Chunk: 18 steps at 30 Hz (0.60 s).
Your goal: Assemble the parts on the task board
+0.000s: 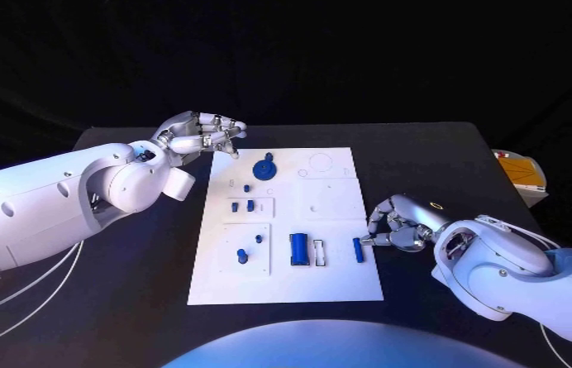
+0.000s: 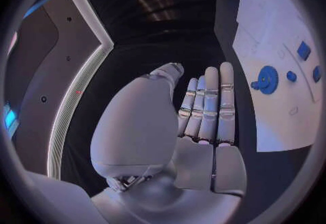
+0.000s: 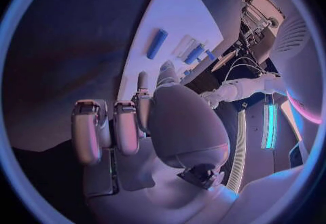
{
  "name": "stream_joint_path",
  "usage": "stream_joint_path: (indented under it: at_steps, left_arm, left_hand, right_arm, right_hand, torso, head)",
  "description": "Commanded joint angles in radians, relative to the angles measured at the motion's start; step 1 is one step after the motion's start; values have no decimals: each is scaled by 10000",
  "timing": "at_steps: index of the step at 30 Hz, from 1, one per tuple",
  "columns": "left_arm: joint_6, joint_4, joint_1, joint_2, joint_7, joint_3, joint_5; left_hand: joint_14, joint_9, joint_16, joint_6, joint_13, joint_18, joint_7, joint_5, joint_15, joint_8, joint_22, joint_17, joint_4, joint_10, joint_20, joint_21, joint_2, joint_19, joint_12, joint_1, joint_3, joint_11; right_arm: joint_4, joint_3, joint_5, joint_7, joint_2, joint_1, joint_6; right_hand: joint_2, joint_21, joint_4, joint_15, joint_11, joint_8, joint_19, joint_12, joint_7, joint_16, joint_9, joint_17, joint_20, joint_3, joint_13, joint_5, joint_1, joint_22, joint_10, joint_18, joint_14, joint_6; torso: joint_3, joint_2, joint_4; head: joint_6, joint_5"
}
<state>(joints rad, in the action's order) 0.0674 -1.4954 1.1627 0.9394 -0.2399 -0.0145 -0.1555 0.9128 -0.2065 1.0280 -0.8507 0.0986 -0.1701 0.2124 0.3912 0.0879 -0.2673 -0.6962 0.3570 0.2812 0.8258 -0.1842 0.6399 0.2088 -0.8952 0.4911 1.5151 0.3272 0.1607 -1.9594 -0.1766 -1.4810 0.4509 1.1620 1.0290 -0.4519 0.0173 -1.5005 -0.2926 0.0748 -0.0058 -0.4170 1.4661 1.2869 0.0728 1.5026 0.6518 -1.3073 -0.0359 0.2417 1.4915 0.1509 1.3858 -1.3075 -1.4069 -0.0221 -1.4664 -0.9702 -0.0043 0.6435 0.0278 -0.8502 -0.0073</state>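
Task board point(image 1: 328, 219), a white plate, lies in the middle of the black counter point(image 1: 429, 149) with small blue parts spread over it. A blue gear-shaped part point(image 1: 264, 168) sits near the board's far edge, small blue pegs point(image 1: 242, 207) lie below it, and a wider blue block point(image 1: 298, 250) and a slim blue bar point(image 1: 358, 250) lie toward the near end. The left hand point(image 1: 205, 136) hovers just beyond the board's far left corner, holding nothing; the left wrist view shows its fingers point(image 2: 207, 105) stretched straight and side by side, the gear-shaped part off to one side of them. The right hand point(image 1: 399, 223) hovers over the board's right edge, near the slim blue bar, its fingers point(image 3: 102, 129) curled inward and clear of the bar. A yellow and white box point(image 1: 522, 172) sits at the counter's far right edge.
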Motion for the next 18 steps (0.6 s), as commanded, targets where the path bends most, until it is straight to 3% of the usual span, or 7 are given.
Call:
stream_joint_path:
  at_steps: [1,12,18]
  left_arm:
    - [-106,-8,-9,-32,-125,-1,64]
    - [-141,20,-24,-45,-97,-11,64]
    - [-153,31,-28,-44,-84,-13,64]
  left_hand:
    - [-66,9,24,34,-16,-122,55,-3,15,-64,14,-9,-38,-83,20,-55,-42,-61,36,20,-6,-13]
    - [-66,13,27,40,-17,-120,52,-7,18,-65,19,-11,-31,-82,19,-63,-36,-68,43,15,-15,-13]
    - [-66,14,27,37,-17,-120,49,-7,18,-68,21,-11,-29,-80,19,-66,-40,-70,47,17,-15,-14]
  right_arm:
    - [-58,-10,-414,200,52,-100,195]
    - [113,-19,-489,414,-318,-511,251]
    - [254,-19,-472,430,-553,-649,225]
  right_hand:
    - [-36,-19,0,-89,53,48,813,-271,24,-3,-22,-619,-46,101,-1786,-57,-64,-2447,12,82,-667,17]
    - [-6,-25,-11,-108,66,114,815,-327,32,32,-72,-724,-77,165,-1818,-68,-370,-2449,39,82,-687,-49]
    - [164,-44,21,-103,53,161,821,-305,15,46,-106,-762,-83,101,-1793,-8,-354,-2454,19,86,-694,-89]
  torso:
    - [-1,7,-15]
    - [0,35,-50]
    - [-2,25,-42]
  head:
    - [3,-38]
    - [-8,-28]
    - [-18,-25]
